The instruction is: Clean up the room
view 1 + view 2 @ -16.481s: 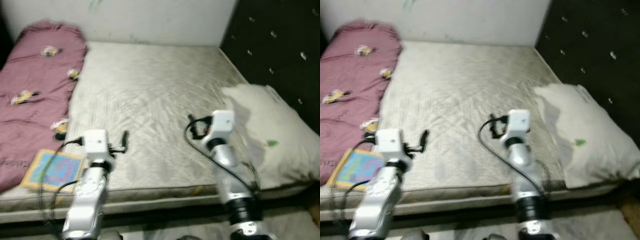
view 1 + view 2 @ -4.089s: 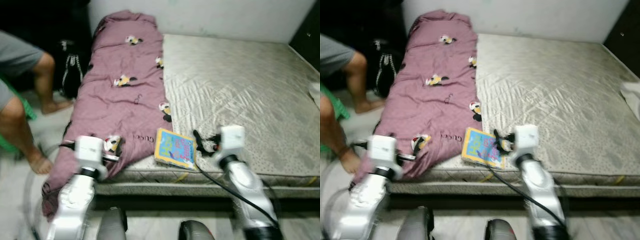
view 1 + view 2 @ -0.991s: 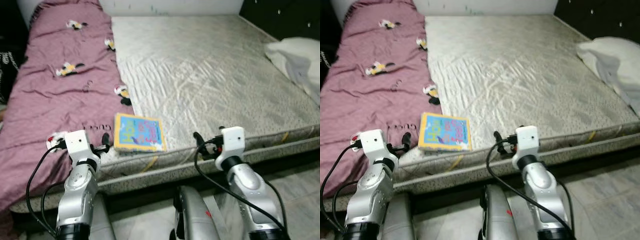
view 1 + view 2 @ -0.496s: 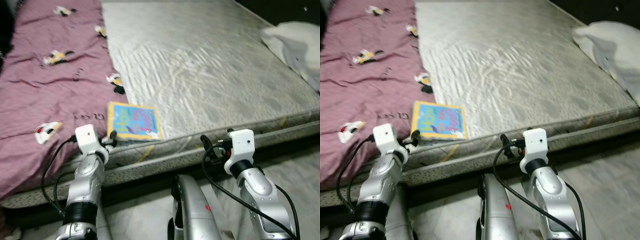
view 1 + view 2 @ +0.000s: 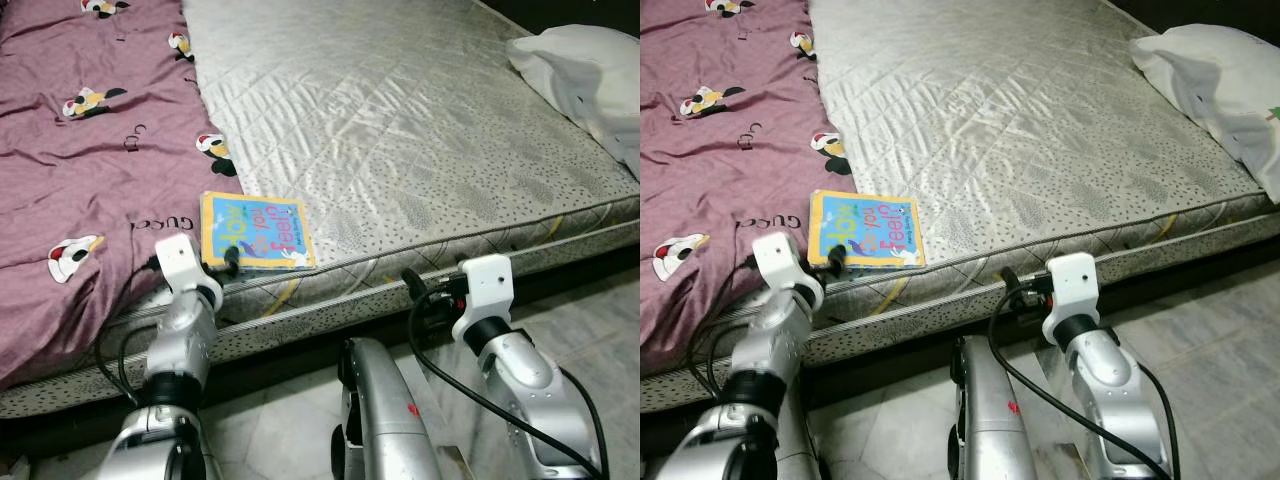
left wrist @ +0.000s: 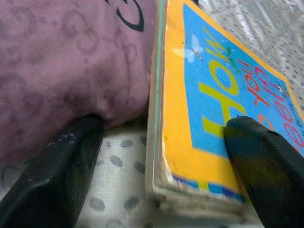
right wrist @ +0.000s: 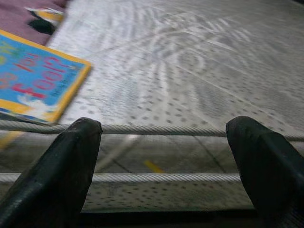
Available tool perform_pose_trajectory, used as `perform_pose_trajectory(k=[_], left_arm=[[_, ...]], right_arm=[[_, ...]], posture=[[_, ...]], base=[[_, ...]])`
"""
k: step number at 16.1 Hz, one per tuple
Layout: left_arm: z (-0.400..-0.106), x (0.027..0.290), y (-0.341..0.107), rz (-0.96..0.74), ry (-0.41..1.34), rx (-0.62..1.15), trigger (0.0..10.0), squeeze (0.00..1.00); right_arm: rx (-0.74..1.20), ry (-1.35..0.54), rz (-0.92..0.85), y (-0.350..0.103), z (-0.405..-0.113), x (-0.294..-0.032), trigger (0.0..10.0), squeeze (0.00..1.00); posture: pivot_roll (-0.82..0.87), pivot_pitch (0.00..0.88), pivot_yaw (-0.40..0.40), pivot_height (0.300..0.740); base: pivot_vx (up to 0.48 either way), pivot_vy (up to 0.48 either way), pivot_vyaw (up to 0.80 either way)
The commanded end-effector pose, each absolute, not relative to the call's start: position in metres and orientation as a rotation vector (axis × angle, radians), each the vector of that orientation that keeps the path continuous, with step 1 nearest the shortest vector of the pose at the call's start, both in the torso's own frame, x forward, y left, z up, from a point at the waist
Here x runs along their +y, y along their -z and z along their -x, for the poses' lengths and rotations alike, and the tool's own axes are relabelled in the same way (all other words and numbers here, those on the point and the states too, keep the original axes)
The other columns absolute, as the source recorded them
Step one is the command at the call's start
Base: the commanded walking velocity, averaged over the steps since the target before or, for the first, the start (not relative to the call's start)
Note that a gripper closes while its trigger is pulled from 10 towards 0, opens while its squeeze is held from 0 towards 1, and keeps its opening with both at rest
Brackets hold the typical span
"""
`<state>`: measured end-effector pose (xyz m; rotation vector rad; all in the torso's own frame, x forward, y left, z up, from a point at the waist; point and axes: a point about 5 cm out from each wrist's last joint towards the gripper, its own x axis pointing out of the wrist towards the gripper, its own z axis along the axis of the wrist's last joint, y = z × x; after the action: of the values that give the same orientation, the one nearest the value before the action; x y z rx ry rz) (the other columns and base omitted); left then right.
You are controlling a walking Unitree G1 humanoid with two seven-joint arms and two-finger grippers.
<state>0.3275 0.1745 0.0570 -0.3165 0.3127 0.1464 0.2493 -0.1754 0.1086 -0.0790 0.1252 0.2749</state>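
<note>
Left gripper (image 6: 156,166): I am seeing fingers spread wide, straddling the book (image 5: 254,232) corner, one finger lying on its cover. Right gripper (image 7: 166,161): fingers apart, hovering at the mattress (image 5: 420,150) edge, holding nothing.

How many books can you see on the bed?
1: the book lies flat at the near edge of the mattress, beside the purple blanket. More could be hidden under the blanket.

The book (image 5: 253,232) lying at the near edge of the mattress carries its title on a blue cover with a yellow border: "How" in yellow letters reads clearly in the left wrist view, followed by "do you" and "feel?" in red. The purple blanket (image 5: 90,160) beside it is printed with "GUCCI" in dark letters, along with interlocking G marks.
</note>
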Motion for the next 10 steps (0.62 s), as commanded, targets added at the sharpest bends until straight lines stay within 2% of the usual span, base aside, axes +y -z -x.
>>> perform_pose_trajectory(k=[1,3,5,6,7,10], left_arm=[[-0.329,0.175,-0.056,0.344,-0.146,0.317,10.0,0.0],[-0.335,0.175,-0.056,0.433,-0.13,0.33,10.0,0.0],[-0.341,0.169,-0.059,0.526,-0.05,0.332,10.0,0.0],[-0.342,0.17,-0.058,0.516,-0.048,0.35,10.0,0.0],[-0.343,0.17,-0.057,0.54,-0.032,0.357,0.0,0.0],[-0.345,0.169,-0.059,0.561,0.038,0.37,0.0,0.0]], right_arm=[[0.127,-0.306,0.06,-0.112,-0.246,-0.176,10.0,0.0],[0.123,-0.371,0.051,-0.116,-0.244,-0.17,10.0,0.0],[0.126,-0.336,0.065,-0.116,-0.247,-0.175,10.0,0.0],[0.126,-0.345,0.06,-0.117,-0.247,-0.174,10.0,0.0],[0.131,-0.355,0.069,-0.116,-0.247,-0.174,10.0,0.0],[0.129,-0.356,0.066,-0.117,-0.249,-0.175,10.0,0.0]], posture=[[-0.23,0.097,-0.103,0.489],[-0.24,0.091,-0.104,0.489],[-0.24,0.085,-0.102,0.489],[-0.25,0.082,-0.1,0.489],[-0.25,0.079,-0.099,0.489],[-0.24,0.07,-0.094,0.489]], base=[[0.0,0.0,0.0],[0.0,0.0,0.0],[0.0,0.0,0.0],[0.0,0.0,0.0],[0.0,0.0,0.0],[0.0,0.0,0.0]])
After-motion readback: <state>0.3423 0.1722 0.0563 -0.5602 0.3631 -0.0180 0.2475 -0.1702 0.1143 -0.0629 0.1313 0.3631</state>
